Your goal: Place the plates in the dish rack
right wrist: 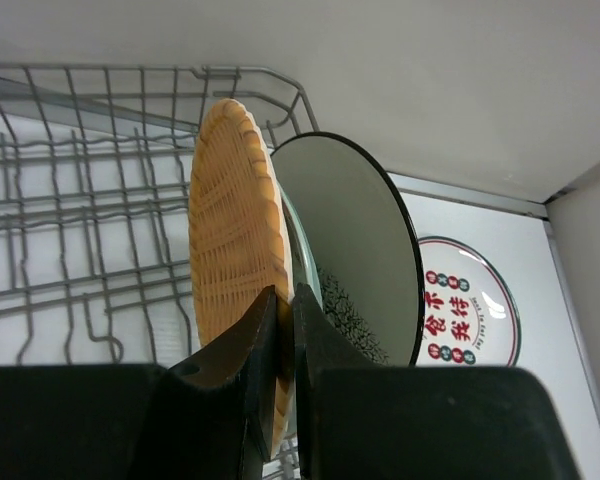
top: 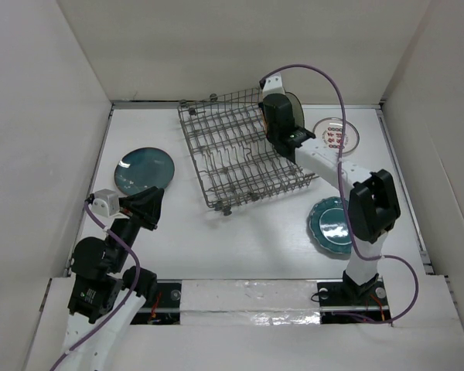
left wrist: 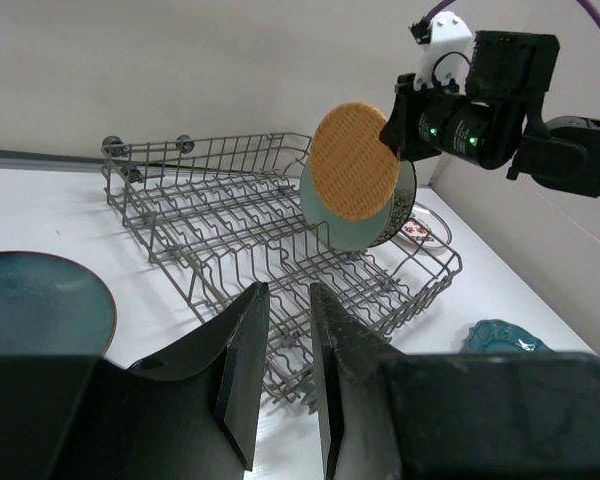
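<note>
Right gripper [right wrist: 280, 330] clenched on the rim of one orange plate [right wrist: 230, 230], held upright over the single dish rack [right wrist: 70, 200]. The step is judged to be slotting; the next move calls for lowering the plate between tines, then letting go. Just beyond the fingers stand two racked plates, a pale green plate [left wrist: 340, 232] and a black speckled plate [right wrist: 355, 250]. Three lie outside the rack: a white red-marked plate [right wrist: 460, 300], a teal scalloped plate [top: 330, 222], and a dark teal plate [top: 145, 170] beside the parted, empty left gripper [left wrist: 288, 290].

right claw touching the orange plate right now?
Touching. The right wrist view shows the right claw closed on the rim of the orange plate, with the rim pinched between its fingers and no gap visible.
</note>
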Action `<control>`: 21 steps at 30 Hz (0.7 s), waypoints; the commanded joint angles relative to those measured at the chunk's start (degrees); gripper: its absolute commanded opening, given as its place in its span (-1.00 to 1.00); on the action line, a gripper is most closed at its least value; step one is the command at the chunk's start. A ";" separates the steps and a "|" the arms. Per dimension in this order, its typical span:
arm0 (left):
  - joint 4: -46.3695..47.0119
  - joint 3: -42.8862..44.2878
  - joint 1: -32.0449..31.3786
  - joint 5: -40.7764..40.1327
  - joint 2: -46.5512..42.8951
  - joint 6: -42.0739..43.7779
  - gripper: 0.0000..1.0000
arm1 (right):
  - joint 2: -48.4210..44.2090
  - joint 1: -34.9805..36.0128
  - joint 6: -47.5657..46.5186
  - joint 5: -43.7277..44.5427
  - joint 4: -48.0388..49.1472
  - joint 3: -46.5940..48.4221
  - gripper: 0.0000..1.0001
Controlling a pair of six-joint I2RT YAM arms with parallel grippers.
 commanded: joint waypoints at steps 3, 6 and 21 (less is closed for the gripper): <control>2.08 0.57 0.16 -0.46 0.75 0.19 -0.59 | 1.51 -0.54 -3.93 3.88 4.79 2.78 -1.00; 2.08 0.48 0.16 -0.37 0.75 0.19 -0.59 | 2.75 -1.07 -4.11 3.71 5.05 1.90 -1.00; 1.99 0.48 0.16 -0.55 0.58 0.28 -0.59 | 8.19 -1.59 0.20 -2.10 4.26 0.14 -1.00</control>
